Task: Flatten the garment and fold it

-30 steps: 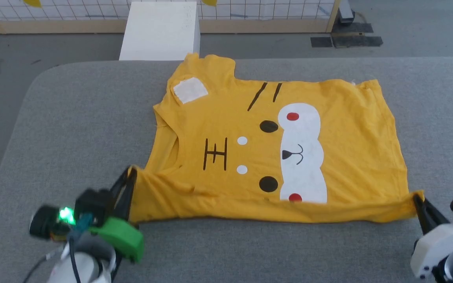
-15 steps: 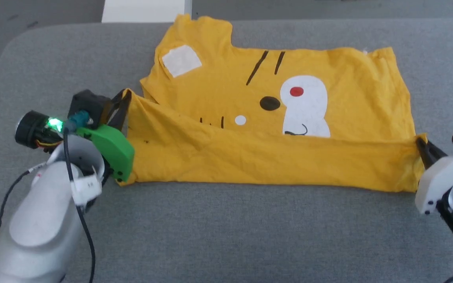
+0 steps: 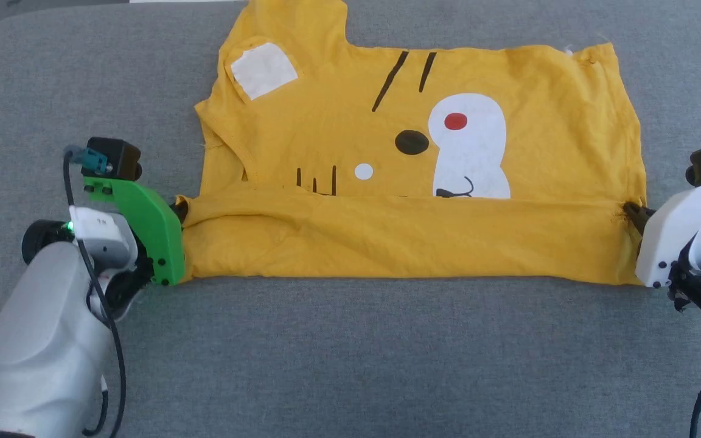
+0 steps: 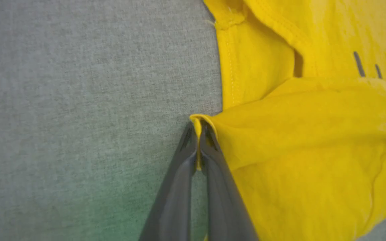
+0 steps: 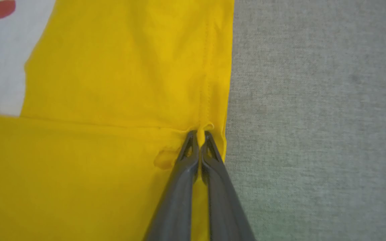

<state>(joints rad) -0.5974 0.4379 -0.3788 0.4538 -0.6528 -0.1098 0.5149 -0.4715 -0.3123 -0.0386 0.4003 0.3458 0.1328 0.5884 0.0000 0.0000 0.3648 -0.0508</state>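
Head view: wrinkled yellow garment half-folded; left fingers, right fingers clamp corners.

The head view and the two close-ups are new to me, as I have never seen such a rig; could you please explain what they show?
The head view looks down from the robot's head at a grey padded surface. On it lies a yellow T-shirt with a cartoon face print. The pale arms at the lower left and right are the robot's; each ends in a two-fingered tool. The left tool and the right tool each pinch one end of the shirt's near edge, which is folded over the lower part of the print. The other two pictures come from cameras on the wrists, looking along the dark fingers: in both, the fingers are shut on yellow cloth.
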